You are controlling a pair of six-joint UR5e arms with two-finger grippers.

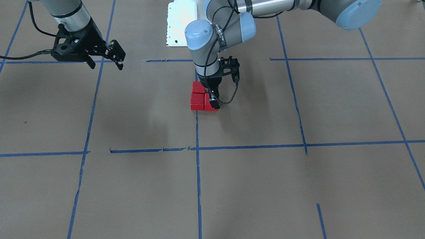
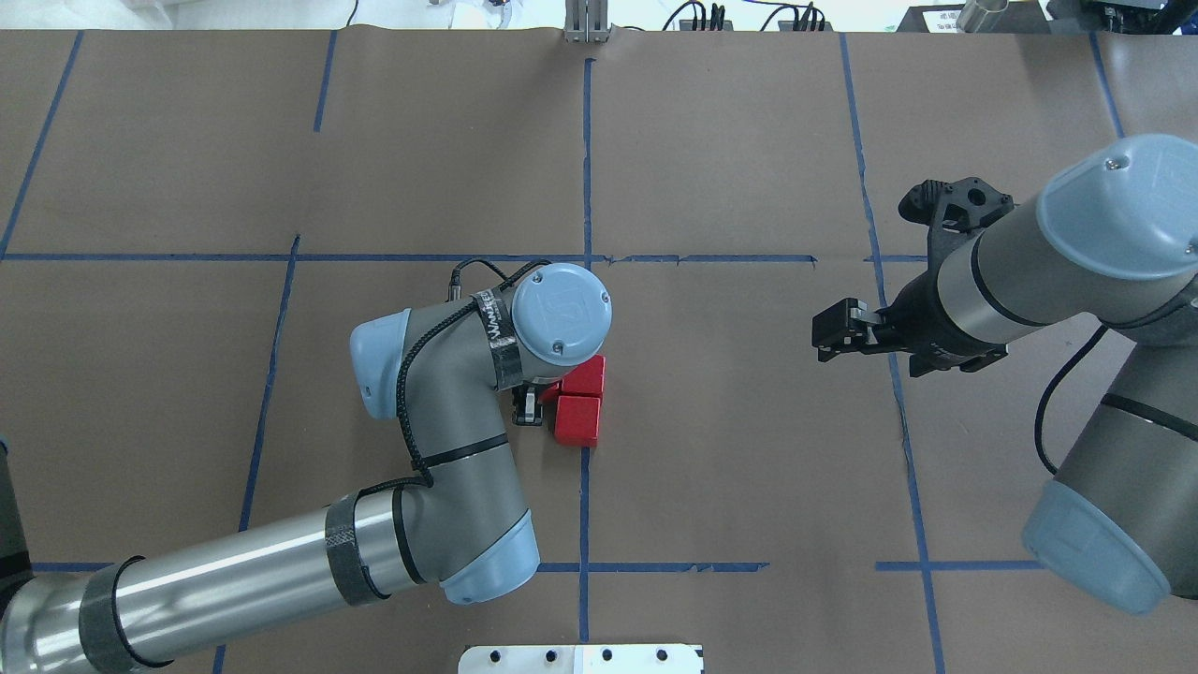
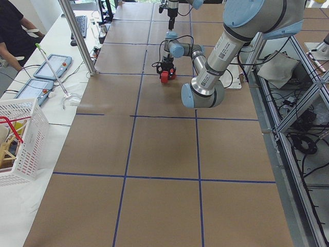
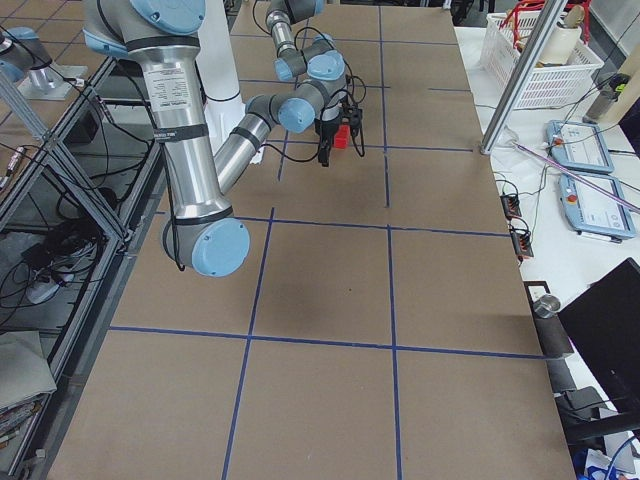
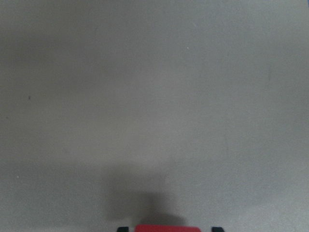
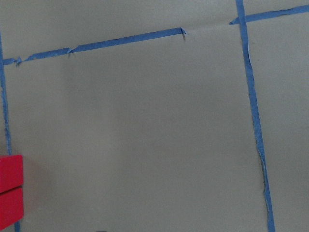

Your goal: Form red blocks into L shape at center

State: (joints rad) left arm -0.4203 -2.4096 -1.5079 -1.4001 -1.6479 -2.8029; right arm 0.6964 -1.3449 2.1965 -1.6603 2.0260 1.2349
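Note:
Three red blocks lie together in an L in the center cell (image 1: 239,122), on its vertical blue tape line (image 1: 197,132). One block (image 1: 198,87) is farthest back, one (image 1: 197,101) sits in front of it, and one (image 1: 208,105) lies beside that. My left gripper (image 1: 214,103) is down over this last block. In the left wrist view the block (image 5: 166,228) sits between the fingertips (image 5: 123,229) with a thin gap on each side. From overhead the wrist hides most of it, and two blocks (image 2: 578,398) show. My right gripper (image 1: 106,65) hangs open and empty, well off to the side.
The white robot base plate (image 1: 179,26) lies at the table's robot-side edge. Brown paper with blue tape lines surrounds the blocks. The right wrist view shows two blocks (image 6: 9,191) at its left edge. A white basket (image 3: 20,139) and tablets stand on a side table.

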